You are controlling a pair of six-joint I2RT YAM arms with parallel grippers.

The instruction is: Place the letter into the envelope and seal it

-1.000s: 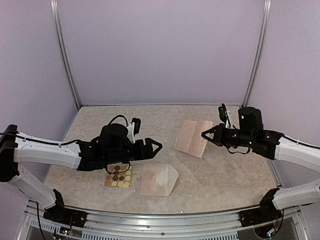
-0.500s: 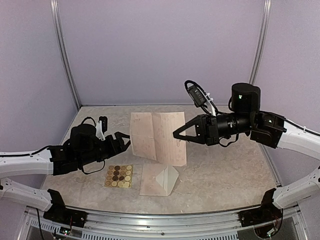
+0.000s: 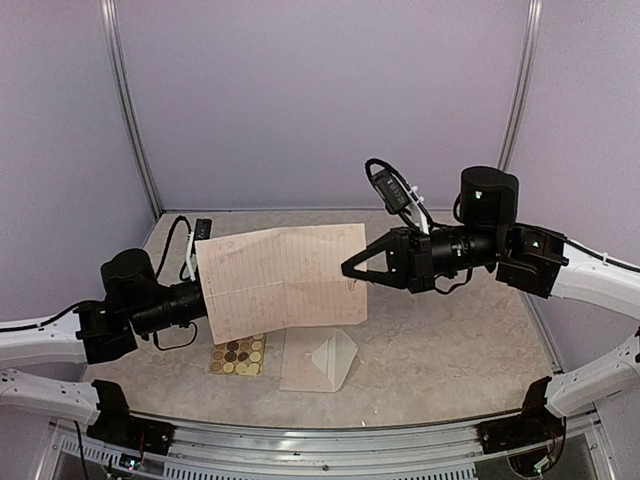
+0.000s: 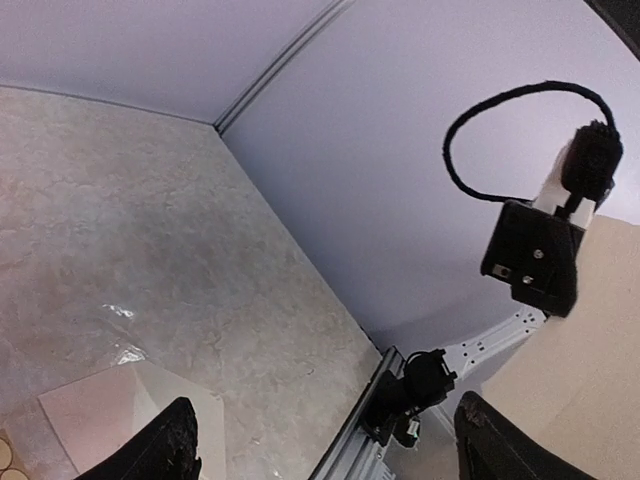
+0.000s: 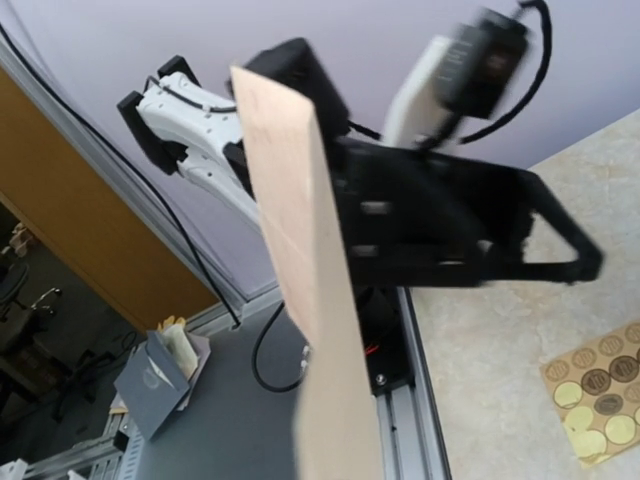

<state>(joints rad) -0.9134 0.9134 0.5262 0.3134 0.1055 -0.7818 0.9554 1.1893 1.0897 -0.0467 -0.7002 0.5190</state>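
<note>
In the top view the letter (image 3: 280,280) hides the left gripper (image 4: 325,425); its wrist view shows the jaws spread wide. The right gripper (image 3: 350,270) is clenched on the letter's right edge. The sheet stands in the air above the envelope (image 3: 318,360), long axis left to right. Both arms reach inward over the envelope's sides, forearms nearly level

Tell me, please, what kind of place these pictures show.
Probably a robot test cell in a laboratory: plain lilac wall panels enclose a marble-patterned tabletop, and two white-and-black robot arms are mounted on a silver metal rail at its near edge.
</note>
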